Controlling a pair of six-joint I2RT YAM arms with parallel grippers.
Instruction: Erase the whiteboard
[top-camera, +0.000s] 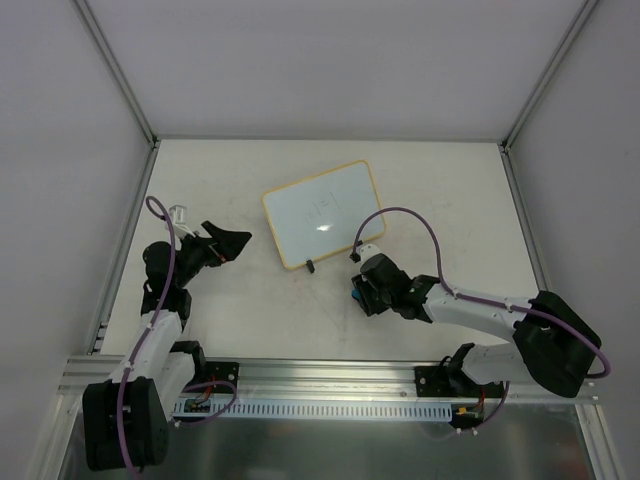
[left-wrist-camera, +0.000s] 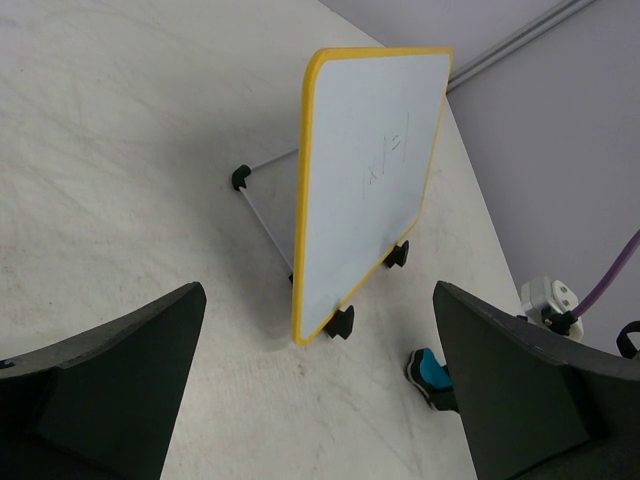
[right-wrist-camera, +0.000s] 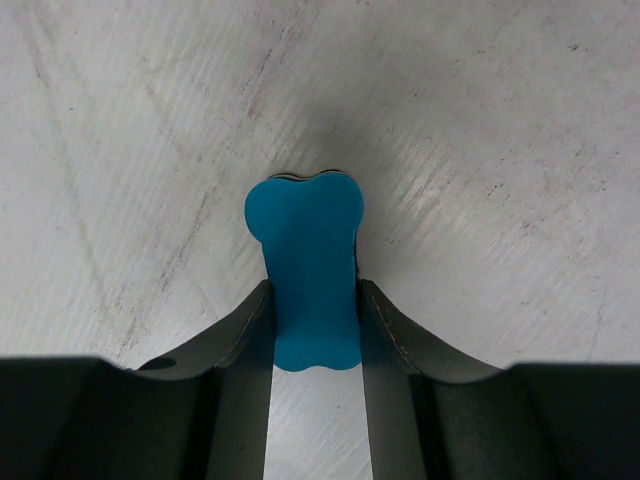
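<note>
The whiteboard (top-camera: 322, 212), glossy white in a yellow frame, stands tilted on black clip feet at mid-table, with faint writing on it. The left wrist view shows the whiteboard (left-wrist-camera: 365, 170) from the side, its wire prop behind it. My left gripper (top-camera: 236, 246) is open just left of the board, nothing between its fingers (left-wrist-camera: 150, 380). My right gripper (top-camera: 360, 292) is below the board's near right corner, down at the table. It is shut on a small blue eraser (right-wrist-camera: 305, 270), which also shows as a blue eraser (left-wrist-camera: 432, 368) in the left wrist view.
The grey enclosure walls (top-camera: 60, 150) close in the table on three sides. A metal rail (top-camera: 330, 385) runs along the near edge by the arm bases. A purple cable (top-camera: 420, 225) loops above the right arm. A white connector (top-camera: 180, 212) sits near the left wall.
</note>
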